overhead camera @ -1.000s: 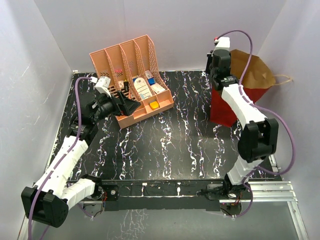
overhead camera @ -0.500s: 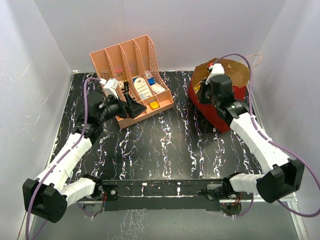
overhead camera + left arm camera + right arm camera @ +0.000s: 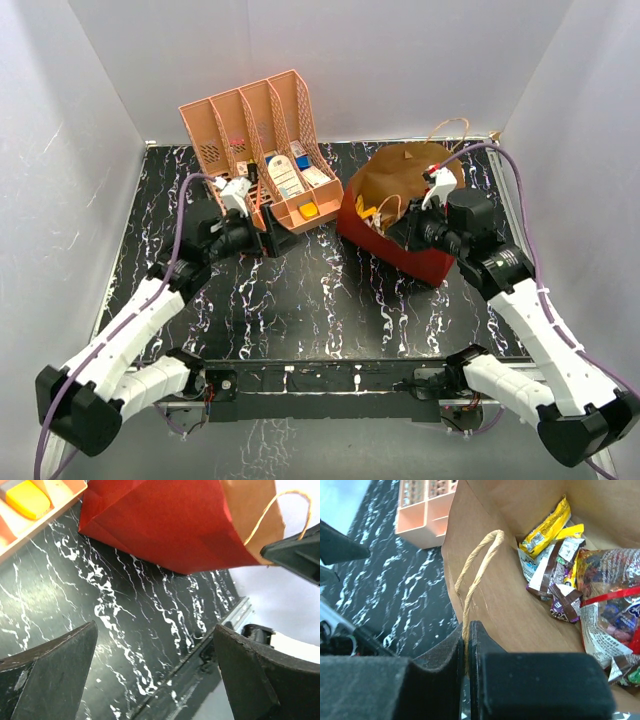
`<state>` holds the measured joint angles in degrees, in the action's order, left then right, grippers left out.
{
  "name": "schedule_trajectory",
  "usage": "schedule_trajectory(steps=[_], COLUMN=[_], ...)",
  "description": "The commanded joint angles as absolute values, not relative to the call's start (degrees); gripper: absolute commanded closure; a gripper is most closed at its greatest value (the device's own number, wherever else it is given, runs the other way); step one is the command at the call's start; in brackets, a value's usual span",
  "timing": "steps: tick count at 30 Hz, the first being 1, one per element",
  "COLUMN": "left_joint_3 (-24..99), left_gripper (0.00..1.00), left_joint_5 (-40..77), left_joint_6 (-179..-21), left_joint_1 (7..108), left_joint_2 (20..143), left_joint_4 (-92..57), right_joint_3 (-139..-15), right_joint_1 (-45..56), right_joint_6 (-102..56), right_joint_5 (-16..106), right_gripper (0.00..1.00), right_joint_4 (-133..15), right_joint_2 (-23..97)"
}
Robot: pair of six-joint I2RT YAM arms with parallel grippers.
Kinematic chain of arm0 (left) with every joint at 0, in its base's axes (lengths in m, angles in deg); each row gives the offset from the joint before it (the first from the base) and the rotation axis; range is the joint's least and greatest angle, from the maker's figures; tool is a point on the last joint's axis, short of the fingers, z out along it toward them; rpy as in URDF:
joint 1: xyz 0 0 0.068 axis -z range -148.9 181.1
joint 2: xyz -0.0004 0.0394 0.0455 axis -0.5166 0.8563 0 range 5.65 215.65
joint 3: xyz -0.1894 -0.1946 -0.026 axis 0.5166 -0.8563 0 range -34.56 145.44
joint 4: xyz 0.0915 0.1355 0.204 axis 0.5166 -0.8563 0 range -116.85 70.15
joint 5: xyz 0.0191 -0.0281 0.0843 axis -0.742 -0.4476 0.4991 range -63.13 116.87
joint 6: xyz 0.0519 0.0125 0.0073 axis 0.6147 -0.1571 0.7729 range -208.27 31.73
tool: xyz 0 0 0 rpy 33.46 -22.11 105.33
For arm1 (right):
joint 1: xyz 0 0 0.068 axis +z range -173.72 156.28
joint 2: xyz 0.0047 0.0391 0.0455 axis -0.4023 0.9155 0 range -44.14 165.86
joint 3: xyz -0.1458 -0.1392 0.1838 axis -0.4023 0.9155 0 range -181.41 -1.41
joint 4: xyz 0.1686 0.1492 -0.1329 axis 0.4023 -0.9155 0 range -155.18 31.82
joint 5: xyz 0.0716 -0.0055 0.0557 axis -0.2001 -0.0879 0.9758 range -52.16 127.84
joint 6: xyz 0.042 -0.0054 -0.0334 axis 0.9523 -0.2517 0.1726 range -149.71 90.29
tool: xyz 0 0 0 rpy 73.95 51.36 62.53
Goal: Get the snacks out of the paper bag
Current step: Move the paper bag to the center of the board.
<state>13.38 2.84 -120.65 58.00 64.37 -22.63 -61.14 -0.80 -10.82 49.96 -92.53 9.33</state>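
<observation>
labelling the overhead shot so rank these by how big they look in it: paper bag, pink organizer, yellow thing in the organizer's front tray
1. salmon-pink organizer: clearly the largest.
2. red paper bag: second.
3. small yellow item in the organizer's front tray: by far the smallest.

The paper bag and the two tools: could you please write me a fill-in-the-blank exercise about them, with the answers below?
1. The right tool is ____ on the cord handle of the paper bag.
2. The snacks lie ____ the paper bag.
3. The left tool is ____ and holds nothing.
4. In the left wrist view, the outside of the paper bag is ____.

Missing words: shut; inside; open; red.
</observation>
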Motion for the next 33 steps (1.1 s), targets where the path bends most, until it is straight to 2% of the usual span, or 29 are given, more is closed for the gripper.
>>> schedule_trajectory(steps=[1, 6, 8, 14, 19, 23, 26, 30, 33], left_joint_3=[12.99, 6.36, 8.39, 19.33, 19.28, 18.51, 18.17, 19.57, 19.27], left_gripper=[0.02, 0.02, 0.02, 0.02, 0.02, 0.02, 0.02, 0.02, 0.02], left_joint_5=[7.15, 7.9, 9.04, 13.72, 14.91, 15.67, 15.23, 12.65, 8.01], left_joint_6=[-131.91, -145.83, -146.43, -142.61, -143.84, -144.28, -144.47, -143.55, -143.3], left_joint_1=[58.07, 58.08, 58.08, 58.08, 58.08, 58.08, 58.04, 58.08, 58.08], left_joint_2=[54.54, 43.67, 42.63, 47.13, 44.26, 41.92, 41.34, 43.62, 47.88], left_joint_4=[-32.98, -29.15, -30.9, -47.18, -47.38, -47.36, -47.57, -44.74, -40.12], right_joint_3=[-60.64, -56.04, -54.29, -56.78, -62.33, -66.11, -68.49, -71.25, -71.08], right_joint_1=[0.15, 1.85, 4.47, 17.68, 29.29, 33.03, 33.23, 33.21, 33.21], right_joint_6=[-7.39, 0.11, 2.75, 5.06, 3.84, 3.47, 2.05, -4.58, -8.65], right_joint_5=[60.87, 67.17, 66.9, 57.41, 47.09, 46.56, 47.37, 43.91, 35.14], right_gripper=[0.92, 0.92, 0.92, 0.91, 0.91, 0.87, 0.76, 0.43, 0.17], right_joint_4=[-85.89, -73.56, -68.46, -61.18, -58.64, -56.56, -58.24, -66.6, -72.75], right_joint_2=[5.89, 4.89, 5.37, 12.77, 20.94, 26.37, 27.66, 24.93, 19.81])
